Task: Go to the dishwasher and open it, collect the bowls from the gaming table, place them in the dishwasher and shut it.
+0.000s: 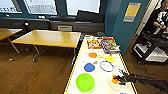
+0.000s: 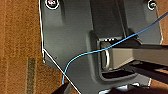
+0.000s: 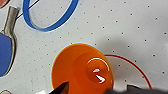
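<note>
**Right gripper at the orange bowl on the gaming table**

Head view: the gaming table [image 1: 75, 67], white-topped with yellow edges, runs away from the robot. The green bowl [image 1: 85, 82] stands on it at the near end, toward the table's left edge. The orange bowl [image 1: 114, 80] is also at the near end, toward the right edge, well apart from the green bowl and over a thin red ring [image 1: 115, 86] printed on the top. The right gripper [image 1: 119, 79] comes in from the right on a dark arm and its tip meets the orange bowl. Whether its fingers are clenched on the rim or merely beside it cannot be told. Farther up the table from the bowls lie a blue paddle [image 1: 89, 66], a blue ring [image 1: 106, 66], a yellow disc [image 1: 109, 59], an orange disc [image 1: 92, 55] and, at the far end, colourful game boxes [image 1: 103, 44]. A wooden table [image 1: 48, 38] stands left of the gaming table on a wooden floor [image 1: 37, 75]. A person [image 1: 158, 18] stands beyond the table's right side, by a dark cart.

Left wrist view: the robot's dark plate and a thin blue cable [image 2: 100, 50] hang above the wooden floor [image 2: 17, 50]. The left gripper's fingers cannot be made out.

Right wrist view: the orange bowl [image 3: 80, 67] is tilted over the dotted white tabletop [image 3: 125, 25], partly covering the red ring [image 3: 136, 68]. The blue ring [image 3: 50, 23] and the blue paddle [image 3: 6, 47] lie just beyond the bowl. Dark finger parts [image 3: 61, 88] show at the bowl's near rim; their grip is unclear.
</note>
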